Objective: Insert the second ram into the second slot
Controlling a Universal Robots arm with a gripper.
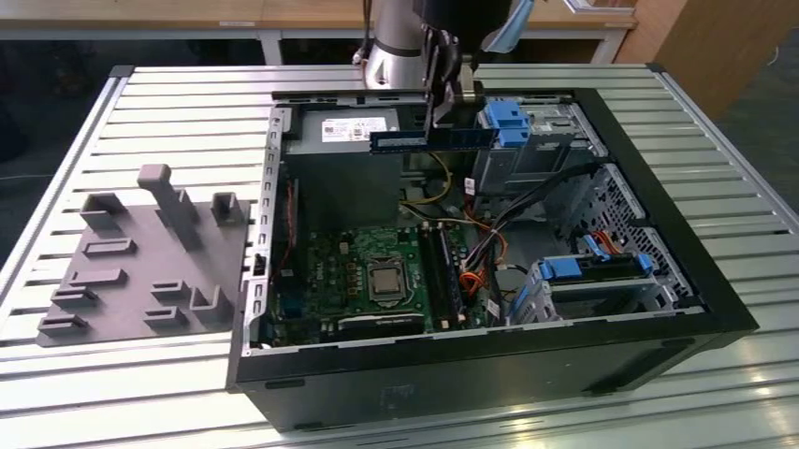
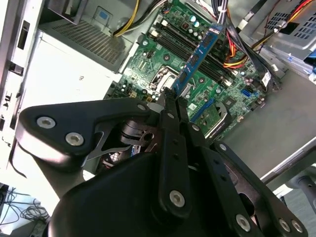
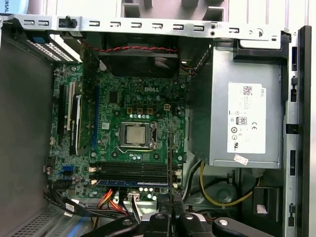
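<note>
My gripper (image 1: pixel 452 98) hangs above the far end of the open computer case (image 1: pixel 699 309), shut on the second ram (image 1: pixel 431 139). The ram is a thin blue stick held level and well clear of the board. In the second wrist view the fingertips (image 2: pixel 172 98) pinch the middle of the ram (image 2: pixel 197 54), which reaches out over the motherboard (image 2: pixel 148 64). In the first wrist view the ram (image 3: pixel 171 163) shows edge-on as a thin dark line above the gripper (image 3: pixel 173 217). It crosses the row of dark memory slots (image 3: pixel 133 173). A blue strip (image 3: pixel 123 181) runs along the slot at that row's edge.
The case lies open on a slatted metal table (image 1: pixel 125 393). Inside are the processor socket (image 3: pixel 137 136), a grey power supply (image 3: pixel 244 113), light-blue drive brackets (image 1: pixel 506 122) and orange and yellow cables (image 3: pixel 111 200). A grey fixture plate with pegs (image 1: pixel 150 253) sits at the exterior view's left.
</note>
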